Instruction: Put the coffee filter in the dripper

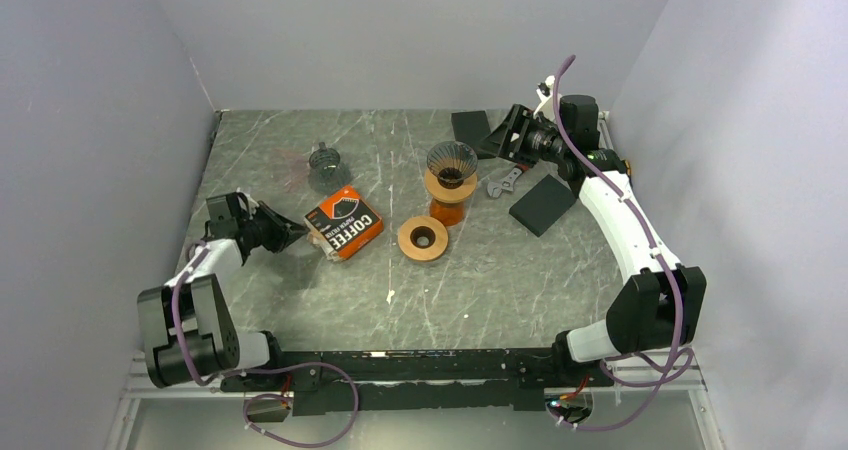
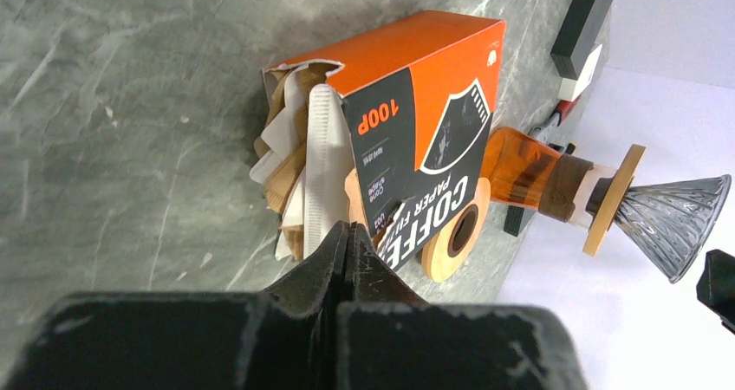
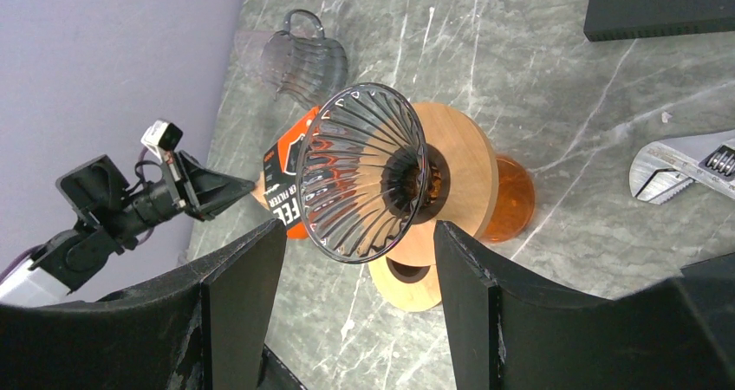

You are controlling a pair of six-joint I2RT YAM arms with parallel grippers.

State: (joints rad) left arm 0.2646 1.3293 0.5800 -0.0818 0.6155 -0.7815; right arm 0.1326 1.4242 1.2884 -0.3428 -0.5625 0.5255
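Note:
The ribbed glass dripper [image 1: 452,160] sits on a wooden collar atop an orange carafe [image 1: 447,211] at mid table. It also shows in the right wrist view [image 3: 364,178] and the left wrist view [image 2: 680,217]. The orange coffee filter box [image 1: 345,224] lies on its side, and white and brown paper filters [image 2: 316,160] stick out of its open end. My left gripper [image 2: 349,230] is shut, with its tips right at those filter edges; a brown filter's edge is pinched between the jaws. My right gripper [image 3: 357,299] is open just to the right of the dripper, which shows between its fingers [image 3: 247,295].
A wooden ring [image 1: 422,238] lies in front of the carafe. A glass pitcher [image 1: 325,167] stands at the back left. A wrench [image 1: 505,182] and two black blocks [image 1: 545,205] [image 1: 471,126] lie near the right arm. Walls close in the table on three sides.

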